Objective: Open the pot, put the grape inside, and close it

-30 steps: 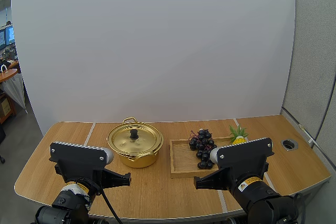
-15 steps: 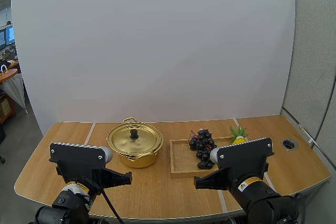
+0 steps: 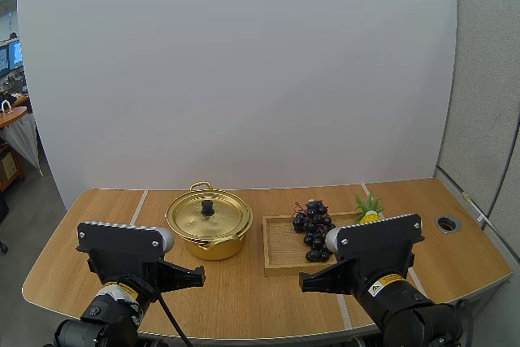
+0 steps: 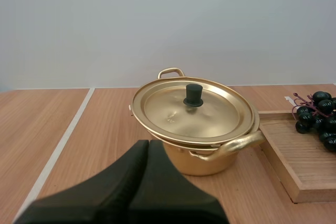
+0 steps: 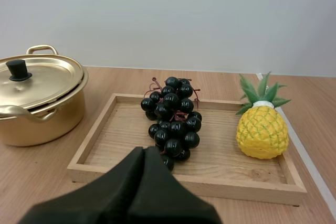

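A gold pot [image 3: 210, 225] stands on the table's left half with its lid [image 4: 191, 111] on, black knob [image 4: 193, 94] up. A bunch of dark grapes [image 3: 314, 229] lies on a wooden tray [image 3: 284, 251] to the pot's right. My left gripper [image 3: 200, 277] hovers shut near the front edge, short of the pot [image 4: 205, 156]; its fingers lie together as one wedge [image 4: 146, 148]. My right gripper [image 3: 302, 284] is shut too, low in front of the tray [image 5: 105, 129], its wedge [image 5: 144, 153] pointing at the grapes [image 5: 172, 119].
A small yellow pineapple [image 5: 261, 127] stands on the tray's right end, beside the grapes. A round cable hole [image 3: 448, 223] sits in the table at the far right. Pale seams run across the wooden tabletop.
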`<control>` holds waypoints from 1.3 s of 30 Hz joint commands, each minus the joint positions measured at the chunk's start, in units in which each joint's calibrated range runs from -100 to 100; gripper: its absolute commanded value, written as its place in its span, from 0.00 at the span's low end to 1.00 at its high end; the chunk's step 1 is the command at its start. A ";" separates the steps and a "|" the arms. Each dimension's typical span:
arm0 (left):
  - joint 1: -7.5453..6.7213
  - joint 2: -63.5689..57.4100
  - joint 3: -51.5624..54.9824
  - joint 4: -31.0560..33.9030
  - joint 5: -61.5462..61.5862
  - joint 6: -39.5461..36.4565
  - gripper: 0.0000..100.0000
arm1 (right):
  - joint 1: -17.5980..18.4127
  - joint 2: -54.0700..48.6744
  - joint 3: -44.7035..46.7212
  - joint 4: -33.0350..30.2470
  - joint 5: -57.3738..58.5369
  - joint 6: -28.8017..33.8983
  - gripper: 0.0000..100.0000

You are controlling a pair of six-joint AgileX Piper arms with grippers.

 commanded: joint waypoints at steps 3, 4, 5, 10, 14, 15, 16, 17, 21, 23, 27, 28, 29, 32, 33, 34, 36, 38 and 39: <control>-0.25 0.00 0.00 -0.99 -1.19 0.04 0.00 | -0.02 0.16 0.00 3.31 0.17 -0.51 0.00; -0.25 0.00 0.00 -0.99 -1.19 0.04 0.00 | -0.02 0.16 -0.70 3.31 0.36 -0.51 0.00; -0.25 0.00 -2.05 -0.99 -1.19 0.04 0.00 | -0.02 0.16 -2.00 3.31 0.53 -0.51 0.00; -0.25 0.00 -12.91 -0.88 1.22 1.86 0.00 | -0.02 0.16 -12.32 3.31 6.57 -0.51 0.00; -0.25 0.00 -22.00 -0.88 8.68 3.99 0.00 | -0.02 0.16 -21.97 3.40 18.73 -0.51 0.00; -0.25 0.00 -24.30 -0.88 12.08 3.99 0.00 | -0.02 0.16 -24.30 3.40 20.97 -0.51 0.00; -0.25 0.00 -26.52 -0.88 15.48 3.99 0.00 | -0.02 0.16 -26.07 3.40 23.03 -0.51 0.00; -0.25 0.00 -28.72 -0.88 18.76 3.89 0.00 | -0.02 0.16 -27.42 3.40 25.26 -0.51 0.00; -0.25 0.00 -35.66 -1.18 29.71 3.89 0.00 | -0.02 0.16 -32.90 3.22 36.97 -0.51 0.00; -0.25 0.00 -37.93 -1.29 31.53 3.89 0.00 | -0.02 0.16 -34.79 3.22 42.38 -0.51 0.00; -0.25 0.00 -39.39 -1.29 30.38 3.89 0.00 | -0.02 0.27 -37.40 2.93 46.03 -0.38 0.00; -0.25 0.10 -39.39 -1.29 29.71 3.89 0.00 | -0.02 0.59 -38.01 2.65 45.45 0.44 0.00; -0.25 1.62 -39.39 -1.29 29.26 3.89 0.00 | -0.02 1.44 -38.64 2.26 44.82 1.43 0.00; -0.25 9.55 -39.39 -1.29 27.63 3.89 0.00 | -0.02 6.37 -40.46 1.09 44.02 2.82 0.00; -0.25 11.75 -39.55 -1.29 27.41 4.00 0.00 | -0.02 8.05 -40.90 1.11 44.02 2.82 0.00; -0.25 14.55 -39.80 -1.29 27.14 4.09 0.00 | -0.02 10.31 -41.57 1.11 44.02 2.82 0.00; -0.25 20.22 -40.70 -1.40 25.38 4.67 0.00 | -0.02 15.44 -43.12 1.11 43.84 2.91 0.00; -0.25 25.12 -42.15 -1.38 22.76 4.91 0.00 | -0.02 20.49 -44.83 1.11 43.68 3.20 0.00; -0.25 27.73 -43.15 -1.38 21.43 4.91 0.00 | -0.02 23.35 -46.00 1.11 43.10 3.20 0.00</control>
